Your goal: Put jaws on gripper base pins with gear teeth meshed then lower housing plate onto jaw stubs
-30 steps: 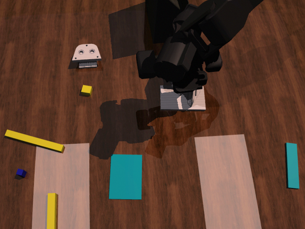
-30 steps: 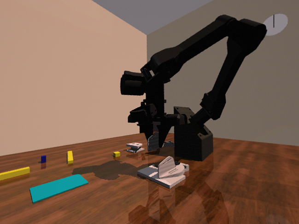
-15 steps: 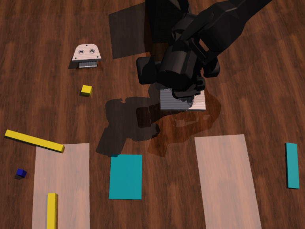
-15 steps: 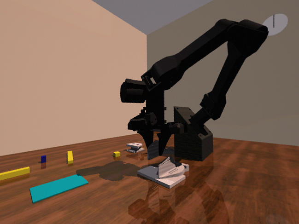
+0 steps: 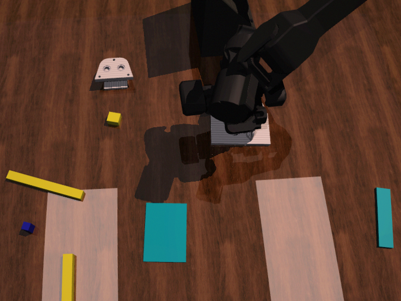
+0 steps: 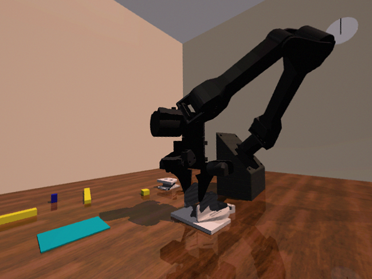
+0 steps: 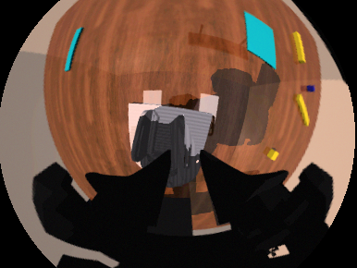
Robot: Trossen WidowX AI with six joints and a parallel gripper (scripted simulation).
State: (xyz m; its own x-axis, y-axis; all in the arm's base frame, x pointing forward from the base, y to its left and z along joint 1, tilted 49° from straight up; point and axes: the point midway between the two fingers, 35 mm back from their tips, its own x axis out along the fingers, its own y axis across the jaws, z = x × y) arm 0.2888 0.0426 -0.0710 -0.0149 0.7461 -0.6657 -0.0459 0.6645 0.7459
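The gripper base lies flat, a light ribbed plate. One pale jaw stands on it. My gripper is low over the base, shut on the other jaw, shaded dark, beside the standing one. Whether the held jaw is on its pin or its teeth mesh cannot be seen; arm and shadow hide the pins in the top view. The white housing plate lies apart at the back left, its two holes facing up, on a smaller ribbed piece.
A yellow block lies in front of the housing plate. Yellow bars, a blue cube, a teal sheet and a teal bar lie farther forward. The arm's black base stands behind the gripper base.
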